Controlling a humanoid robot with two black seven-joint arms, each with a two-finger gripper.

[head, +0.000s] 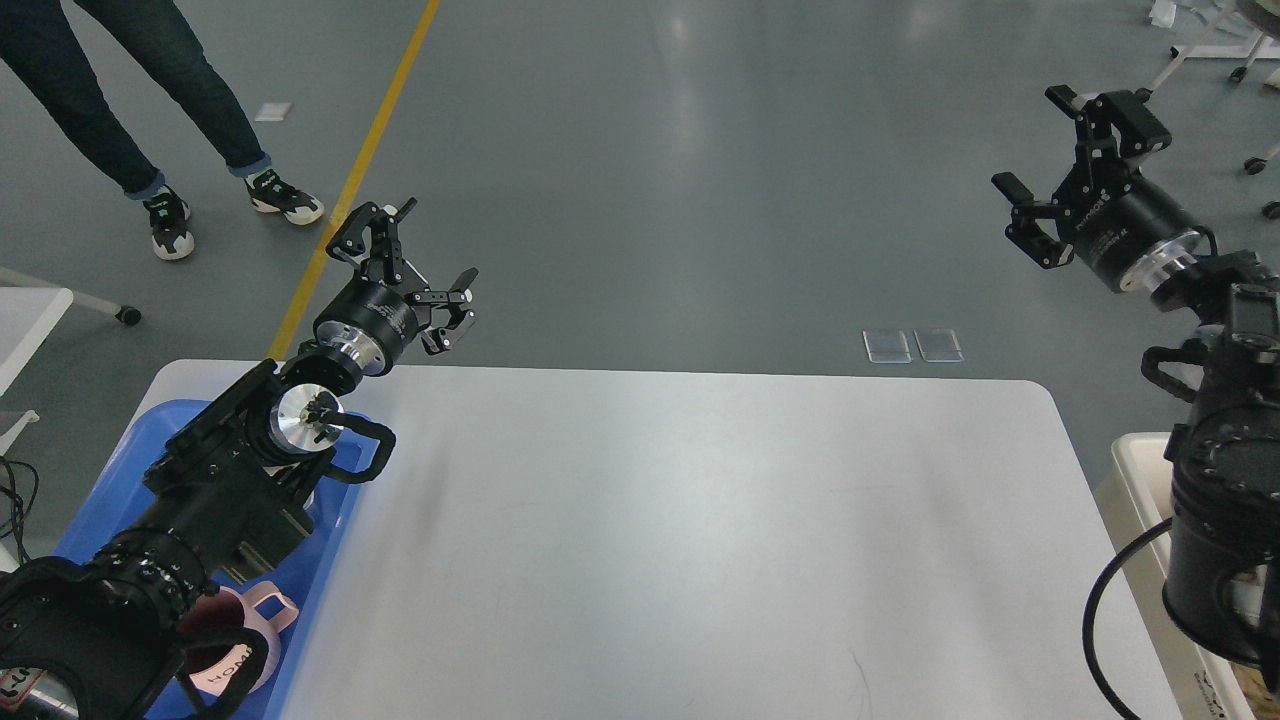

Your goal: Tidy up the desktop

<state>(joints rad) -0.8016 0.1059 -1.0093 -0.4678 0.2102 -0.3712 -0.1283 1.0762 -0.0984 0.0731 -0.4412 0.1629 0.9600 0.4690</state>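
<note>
Desktop (700, 540) | blue tray (330, 545): pink mug (245, 640) | left end effector (420, 265), right end effector (1055, 165): wide

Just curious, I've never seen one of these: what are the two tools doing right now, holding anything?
Left tool: open, holding nothing.
Right tool: open, holding nothing.

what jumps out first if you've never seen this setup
The large white, smooth rectangular desktop fills the middle. Above its far corners hang two black two-finger grippers with fingers spread: the left gripper at the far left, the right gripper out over the grey floor. A blue plastic tray holding a pink mug lies along the left edge, and a person's legs stand at top left.
</note>
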